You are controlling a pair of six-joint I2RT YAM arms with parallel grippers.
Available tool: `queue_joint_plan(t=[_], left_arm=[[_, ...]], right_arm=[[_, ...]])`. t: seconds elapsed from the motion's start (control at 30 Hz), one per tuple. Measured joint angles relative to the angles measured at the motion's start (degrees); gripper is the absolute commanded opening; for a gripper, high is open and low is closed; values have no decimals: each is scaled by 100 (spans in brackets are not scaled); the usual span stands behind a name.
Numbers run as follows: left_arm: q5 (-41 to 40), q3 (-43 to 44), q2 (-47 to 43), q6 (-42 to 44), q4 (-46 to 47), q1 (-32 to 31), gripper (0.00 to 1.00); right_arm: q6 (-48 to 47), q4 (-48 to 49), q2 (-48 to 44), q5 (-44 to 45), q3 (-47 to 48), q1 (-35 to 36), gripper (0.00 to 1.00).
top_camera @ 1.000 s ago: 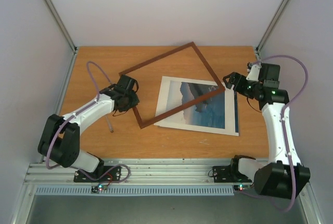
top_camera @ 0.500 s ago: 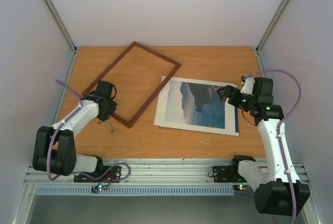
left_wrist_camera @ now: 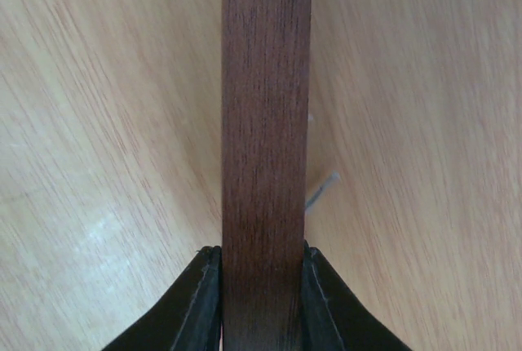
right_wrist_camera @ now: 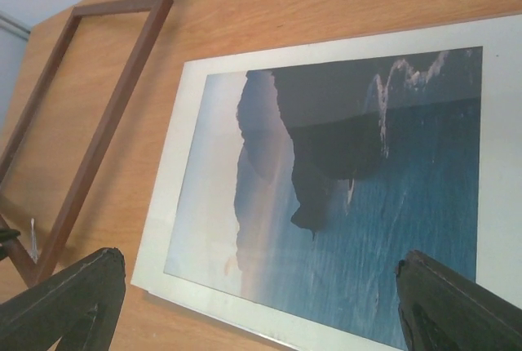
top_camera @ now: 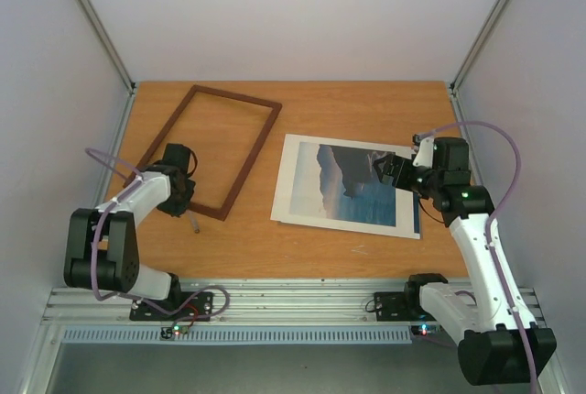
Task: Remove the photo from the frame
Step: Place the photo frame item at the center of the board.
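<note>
The frame (top_camera: 249, 161) is an empty dark brown wooden rectangle at the left of the table, apart from the photo. My left gripper (top_camera: 179, 194) is shut on its near short rail. In the left wrist view the rail (left_wrist_camera: 265, 122) runs straight up between the black fingers (left_wrist_camera: 204, 290). The photo (top_camera: 352, 183), blue sea with dark cliffs inside a wide white surround, lies flat at centre right. My right gripper (top_camera: 389, 172) hovers open over the photo's right part. In the right wrist view the photo (right_wrist_camera: 342, 179) fills the gap between the spread fingertips (right_wrist_camera: 73, 286), with the frame (right_wrist_camera: 106, 122) beyond.
A small grey stick (top_camera: 193, 224) lies on the wood just in front of the frame's near corner and shows beside the rail (left_wrist_camera: 322, 192). A thin dark blue edge (top_camera: 417, 215) peeks out along the photo's right side. White walls enclose the table.
My left gripper has swung the frame to the left, off the photo and clear of it. My right gripper has dropped slightly towards the photo's right part, still open.
</note>
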Motion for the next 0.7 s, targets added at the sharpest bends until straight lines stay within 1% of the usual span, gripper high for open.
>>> queue_joint_plan(t=[0.1,0.3,0.5,0.7], left_arm=[[-46,26,63,-85,2,155,0],[-175,87,122,-238,50,251,0],[-160,380,564,-234,203,278,1],[92,623,944,-103,442,278,1]], right_arm=[[-7,0,-7,46,0,90,91],[-9,0,-7,96,0,127,92],[-9,0,-7,101,-2,131,92],[-9,2,11,96,-13,131,92]])
